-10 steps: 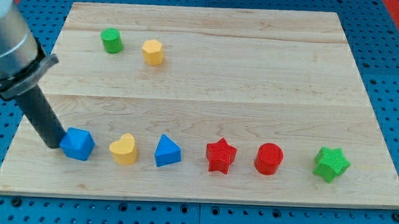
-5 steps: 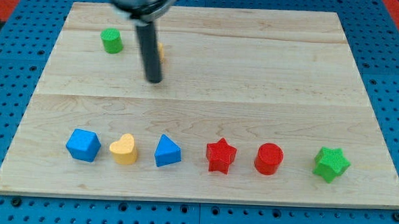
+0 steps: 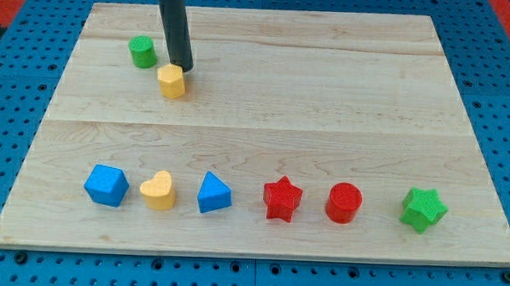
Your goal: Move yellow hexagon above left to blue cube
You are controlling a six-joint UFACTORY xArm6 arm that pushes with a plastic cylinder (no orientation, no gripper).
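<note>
The yellow hexagon (image 3: 171, 81) sits in the upper left part of the wooden board (image 3: 325, 120). My tip (image 3: 180, 68) touches its upper right edge, the rod rising toward the view's top. The blue cube (image 3: 106, 185) lies at the left end of the bottom row, well below and left of the hexagon.
A green cylinder (image 3: 142, 51) stands just up-left of the hexagon. Right of the blue cube along the bottom row: a yellow heart (image 3: 158, 190), a blue triangle (image 3: 213, 194), a red star (image 3: 281, 198), a red cylinder (image 3: 344, 203), a green star (image 3: 423, 209).
My tip left the blue cube, swept up across the board and came in behind the yellow hexagon. The hexagon has slid down and left from beside the green cylinder.
</note>
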